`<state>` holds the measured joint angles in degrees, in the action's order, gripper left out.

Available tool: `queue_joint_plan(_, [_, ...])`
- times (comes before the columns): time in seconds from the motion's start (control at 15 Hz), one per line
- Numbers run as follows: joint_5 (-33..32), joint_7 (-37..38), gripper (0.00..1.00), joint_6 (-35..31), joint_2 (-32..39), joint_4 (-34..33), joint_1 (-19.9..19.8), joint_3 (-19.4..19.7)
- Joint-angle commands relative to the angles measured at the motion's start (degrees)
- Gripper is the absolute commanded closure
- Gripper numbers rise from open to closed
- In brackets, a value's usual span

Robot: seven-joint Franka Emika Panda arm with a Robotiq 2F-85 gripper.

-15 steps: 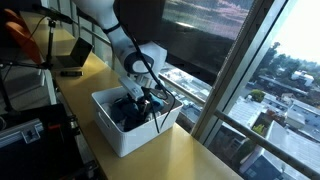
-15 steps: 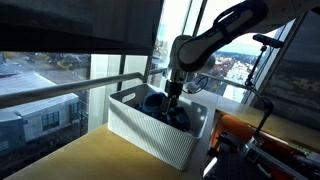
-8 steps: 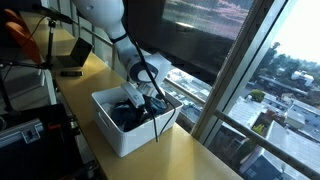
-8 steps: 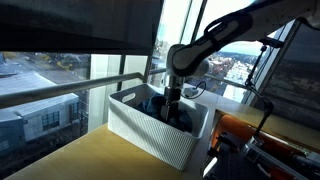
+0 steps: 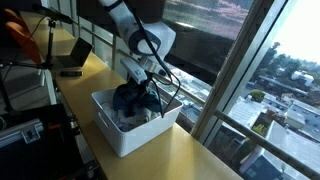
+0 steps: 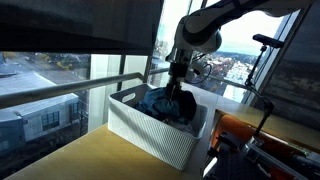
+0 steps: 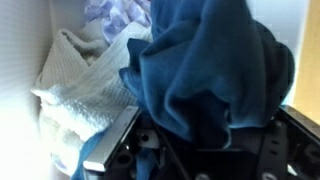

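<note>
My gripper (image 5: 149,83) is shut on a dark blue cloth (image 5: 134,99) and holds it bunched just above a white ribbed basket (image 5: 122,140) on the wooden table. In both exterior views the cloth (image 6: 166,104) hangs from the gripper (image 6: 181,86) with its lower folds still inside the basket (image 6: 150,137). In the wrist view the blue cloth (image 7: 210,70) drapes over the gripper (image 7: 205,138) and hides the fingertips. Beneath it in the basket lie a white knitted cloth (image 7: 85,78) and a purple patterned cloth (image 7: 115,14).
The basket stands close to a large window with a light grey frame (image 5: 225,90). A laptop (image 5: 72,56) sits further along the wooden table (image 5: 195,158). Orange chairs stand beside the table, with cables and stands nearby.
The gripper went down into the basket open, shut on the blue cloth, and has risen, pulling the cloth up above the rim.
</note>
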<state>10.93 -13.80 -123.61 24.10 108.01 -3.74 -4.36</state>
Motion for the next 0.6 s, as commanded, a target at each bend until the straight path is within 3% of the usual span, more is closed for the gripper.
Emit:
queue_joint_plan(0.0, [2.61,-3.94,0.99,1.18,-11.86,4.78,0.07,-1.85])
queue_joint_plan(0.27, [4.41,-6.87,1.0,2.42,-21.55,5.07,2.89,-2.89])
queue_joint_plan(0.53, [3.82,-7.38,1.0,5.4,-28.83,2.89,8.46,-4.25])
